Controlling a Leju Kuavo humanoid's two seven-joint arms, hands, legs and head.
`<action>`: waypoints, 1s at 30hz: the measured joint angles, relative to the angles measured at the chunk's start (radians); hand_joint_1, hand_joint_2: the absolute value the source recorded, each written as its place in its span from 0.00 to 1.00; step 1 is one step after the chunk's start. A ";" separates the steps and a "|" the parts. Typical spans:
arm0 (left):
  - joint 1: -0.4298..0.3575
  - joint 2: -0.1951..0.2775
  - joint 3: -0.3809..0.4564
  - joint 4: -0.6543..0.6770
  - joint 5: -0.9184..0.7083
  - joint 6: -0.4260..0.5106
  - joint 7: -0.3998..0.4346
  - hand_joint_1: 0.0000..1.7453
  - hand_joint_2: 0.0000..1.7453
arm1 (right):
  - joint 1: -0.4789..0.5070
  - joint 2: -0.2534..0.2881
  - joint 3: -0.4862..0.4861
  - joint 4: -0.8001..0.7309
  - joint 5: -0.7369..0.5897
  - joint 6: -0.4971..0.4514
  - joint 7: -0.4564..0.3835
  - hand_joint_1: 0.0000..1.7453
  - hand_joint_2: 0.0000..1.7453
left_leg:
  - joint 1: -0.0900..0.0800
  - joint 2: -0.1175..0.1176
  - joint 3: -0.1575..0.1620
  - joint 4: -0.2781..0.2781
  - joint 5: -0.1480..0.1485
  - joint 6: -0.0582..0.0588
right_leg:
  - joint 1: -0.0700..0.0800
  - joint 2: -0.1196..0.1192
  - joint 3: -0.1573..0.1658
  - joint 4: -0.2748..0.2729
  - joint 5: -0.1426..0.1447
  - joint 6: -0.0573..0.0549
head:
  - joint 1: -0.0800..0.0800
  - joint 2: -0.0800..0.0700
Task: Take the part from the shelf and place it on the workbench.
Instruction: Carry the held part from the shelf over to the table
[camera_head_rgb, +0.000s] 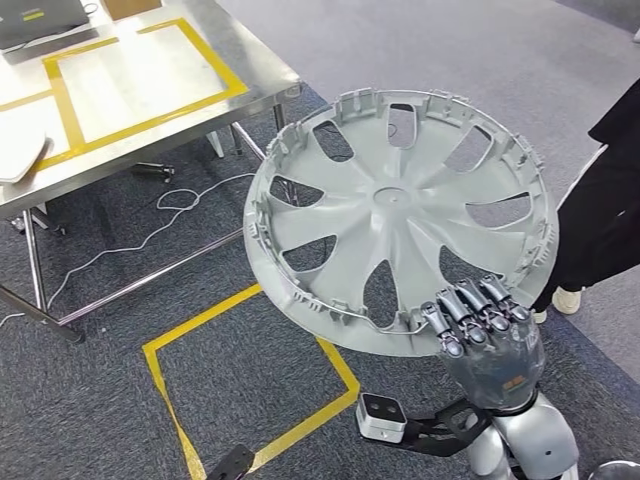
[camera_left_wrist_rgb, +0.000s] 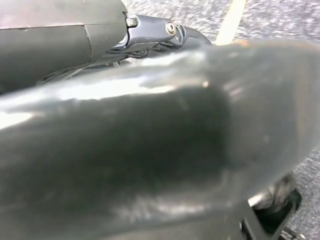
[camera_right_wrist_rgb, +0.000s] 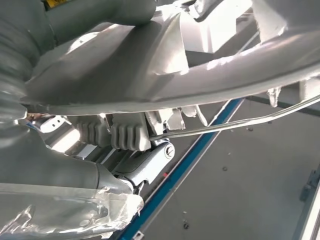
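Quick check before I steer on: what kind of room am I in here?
Likely a workshop or robot test area: a steel workbench marked with yellow tape, a taped yellow square on grey carpet, loose cables under the bench, and the wheel cover held by the right hand.

Grey spoked wheel cover (camera_head_rgb: 400, 205), tilted, held above the floor.

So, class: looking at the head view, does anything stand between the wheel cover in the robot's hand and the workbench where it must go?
Nothing visible blocks the way. The right hand grips the wheel cover by its rim, and only open carpet lies between it and the workbench. A person stands on the far side, away from that path.
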 joint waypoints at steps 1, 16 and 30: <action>-0.001 -0.001 0.000 0.000 0.000 0.000 0.000 0.00 0.00 | 0.000 0.000 0.000 0.000 0.000 0.000 0.000 1.00 1.00 | -0.003 0.034 -0.028 0.060 -0.032 -0.003 | 0.002 -0.014 0.000 -0.001 0.000 -0.004 | -0.004 0.000; -0.003 0.001 0.000 0.000 0.008 -0.002 0.006 0.00 0.00 | -0.005 0.001 0.001 0.006 -0.001 0.000 0.000 1.00 1.00 | -0.010 0.085 0.053 -0.071 0.029 0.051 | 0.020 -0.060 -0.036 0.114 -0.085 0.033 | 0.004 0.000; 0.003 0.001 0.001 0.000 0.010 -0.002 0.007 0.00 0.00 | -0.004 0.002 0.001 0.018 0.000 0.000 -0.001 1.00 1.00 | -0.002 -0.017 0.011 -0.022 0.013 0.005 | -0.001 0.014 -0.002 0.000 0.002 0.004 | -0.003 0.000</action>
